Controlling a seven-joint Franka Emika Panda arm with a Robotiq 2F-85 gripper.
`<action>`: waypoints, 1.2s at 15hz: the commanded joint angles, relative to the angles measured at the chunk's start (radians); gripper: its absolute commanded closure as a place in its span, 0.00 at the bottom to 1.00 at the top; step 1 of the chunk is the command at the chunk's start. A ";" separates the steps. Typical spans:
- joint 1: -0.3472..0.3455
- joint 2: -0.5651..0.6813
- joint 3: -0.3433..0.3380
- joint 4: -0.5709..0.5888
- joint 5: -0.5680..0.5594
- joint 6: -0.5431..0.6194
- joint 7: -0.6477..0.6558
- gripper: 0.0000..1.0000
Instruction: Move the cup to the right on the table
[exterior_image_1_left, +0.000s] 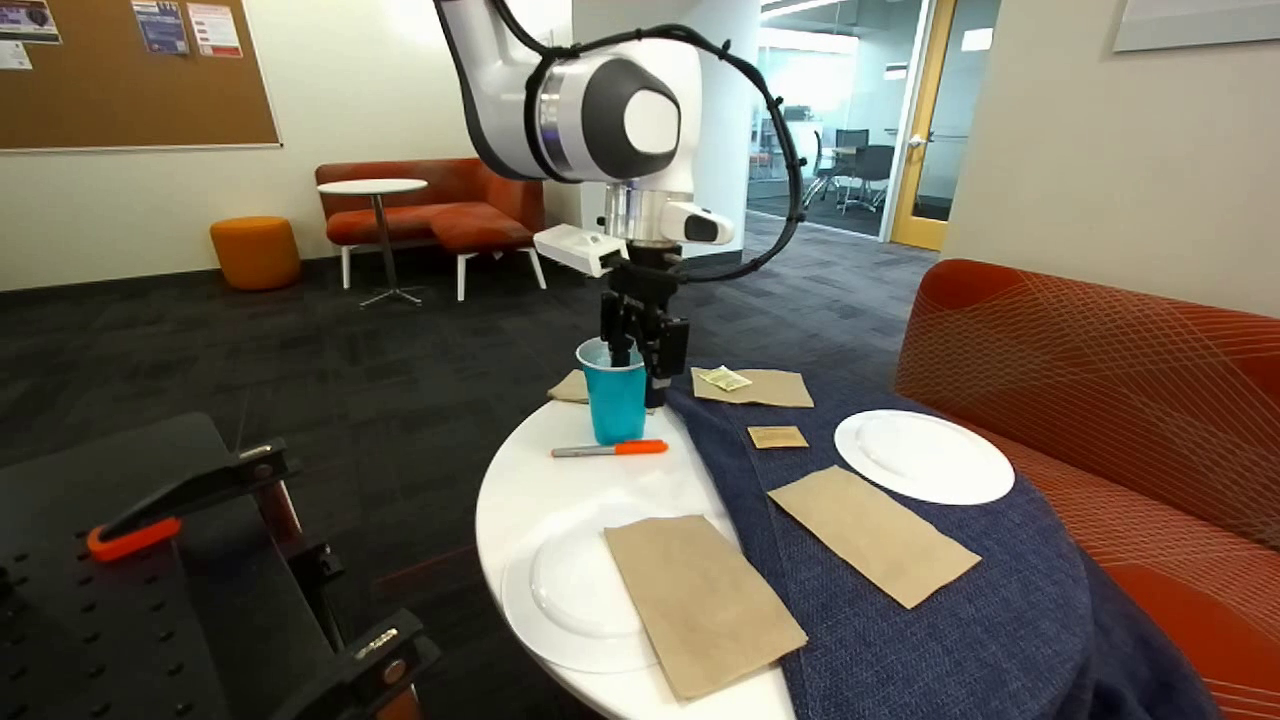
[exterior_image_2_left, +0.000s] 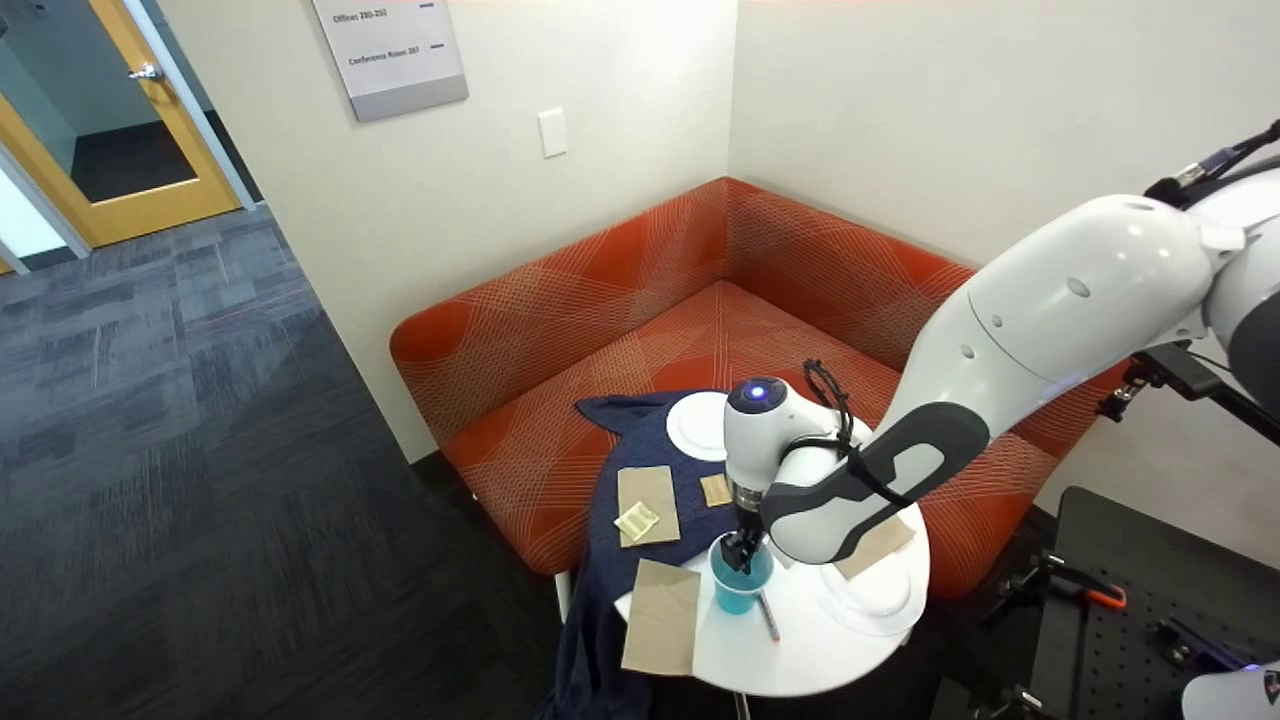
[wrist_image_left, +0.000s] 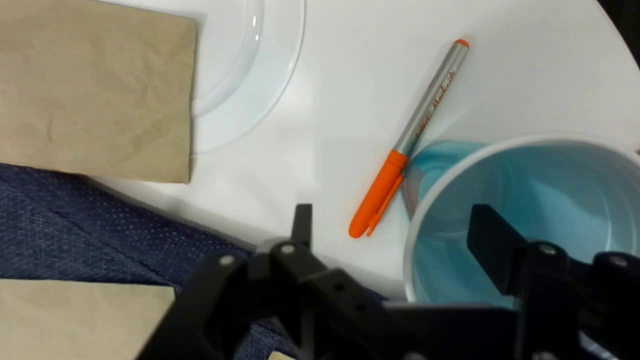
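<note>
The teal cup (exterior_image_1_left: 617, 410) stands upright near the edge of the round white table (exterior_image_1_left: 520, 480). It also shows in an exterior view (exterior_image_2_left: 737, 601) and in the wrist view (wrist_image_left: 555, 180) at the right, where its white rim and inside are seen. My gripper (wrist_image_left: 392, 212) is open and straddles the cup's wall. One finger is inside the cup and the other is outside it. Both fingers look apart from the wall in the wrist view. In both exterior views the gripper (exterior_image_1_left: 640, 372) (exterior_image_2_left: 741, 550) points down at the cup's rim.
An orange-capped marker (wrist_image_left: 410, 135) lies against the cup's base. A white plate (exterior_image_1_left: 525, 600), brown napkins (exterior_image_1_left: 700, 600) and a second plate (exterior_image_1_left: 925, 457) lie on the table. Dark blue cloth (exterior_image_1_left: 950, 620) drapes half of it. A red bench (exterior_image_2_left: 600, 330) stands behind.
</note>
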 joint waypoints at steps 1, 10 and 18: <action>0.020 0.014 -0.021 0.002 0.006 0.035 0.003 0.48; 0.034 0.022 -0.023 -0.008 0.005 0.044 0.005 1.00; 0.023 -0.069 -0.025 -0.051 0.005 0.038 -0.016 0.99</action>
